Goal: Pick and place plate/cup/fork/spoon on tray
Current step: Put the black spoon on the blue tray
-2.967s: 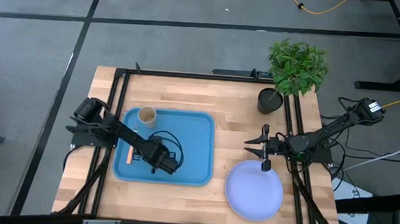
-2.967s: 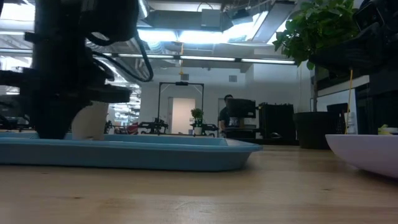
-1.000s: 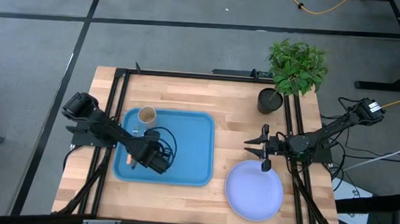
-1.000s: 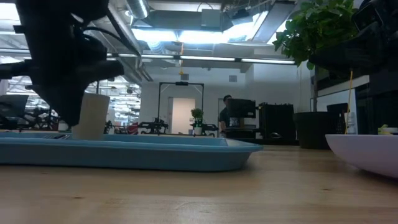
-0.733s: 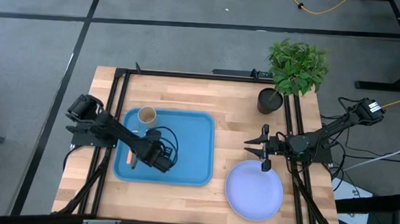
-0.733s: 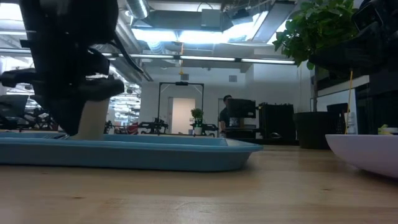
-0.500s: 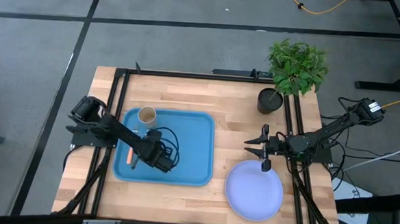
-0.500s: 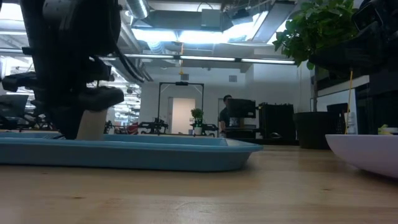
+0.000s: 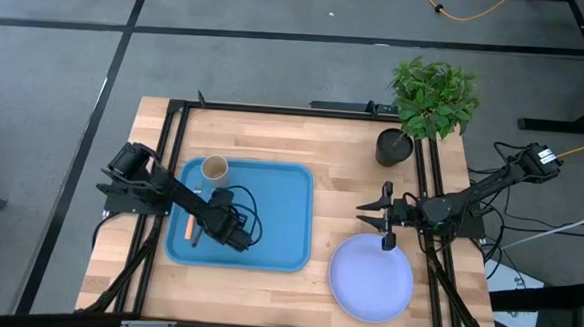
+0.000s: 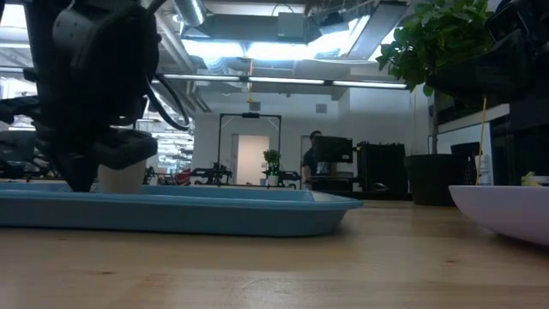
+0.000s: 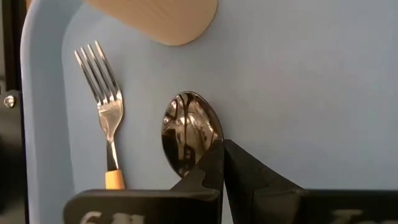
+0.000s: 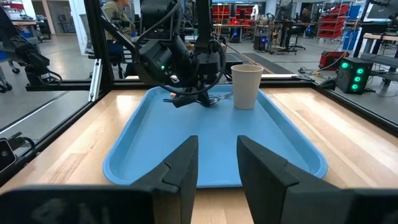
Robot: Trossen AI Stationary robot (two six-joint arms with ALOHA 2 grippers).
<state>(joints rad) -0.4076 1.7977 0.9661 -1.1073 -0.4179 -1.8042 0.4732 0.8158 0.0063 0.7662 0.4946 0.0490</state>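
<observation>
The blue tray (image 9: 269,217) lies on the table's left half. The tan cup (image 9: 215,167) stands on its far left corner. The orange-handled fork (image 11: 104,106) lies flat along the tray's left side. My left gripper (image 11: 222,163) is low over the tray next to the fork, shut on the dark spoon (image 11: 186,137). The lavender plate (image 9: 371,278) rests on the table at the near right. My right gripper (image 9: 363,214) hovers open and empty just beyond the plate's far edge, pointing at the tray. My left gripper pinches the spoon just behind its bowl, at the neck (image 11: 198,169), between its two shut fingers. The fingers come from above, pointing down. The handle's end shows beside the fork's handle. The bowl points toward the far edge, low over the tray floor; whether it touches, I cannot tell.
A black pot with a green plant (image 9: 395,144) stands at the far right corner. Black frame rails (image 9: 173,137) run along both sides of the table. Bare wood (image 9: 341,176) lies between the tray and my right gripper.
My left gripper has moved toward the table's far edge with the spoon, staying shut. The fork, cup and plate have kept still.
</observation>
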